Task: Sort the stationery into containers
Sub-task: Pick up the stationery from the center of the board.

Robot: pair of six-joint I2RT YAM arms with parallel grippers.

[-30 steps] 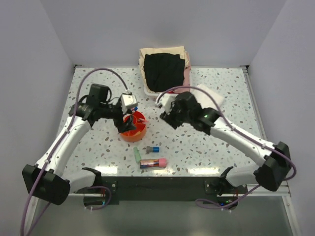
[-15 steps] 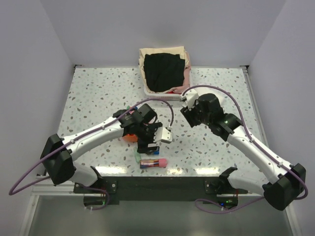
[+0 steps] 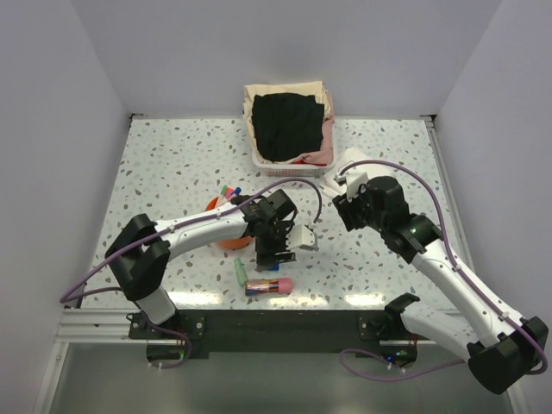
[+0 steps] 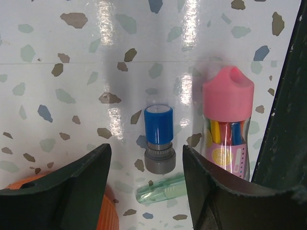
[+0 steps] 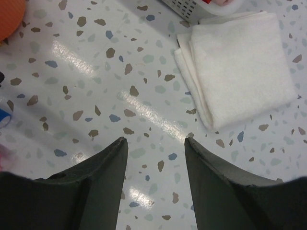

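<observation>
Blue-capped piece (image 4: 158, 125) sits under left gripper (image 4: 145, 155), fingers spread, no contact. Right gripper (image 5: 156, 143) also spread, empty, near folded cloth (image 5: 237, 67).

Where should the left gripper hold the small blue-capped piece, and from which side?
Grip the blue-capped piece across its middle, coming straight down from above. It lies flat, lengthwise between the open fingers of the left gripper, so they likely close on its round sides, clear of the pink-capped tube.
</observation>
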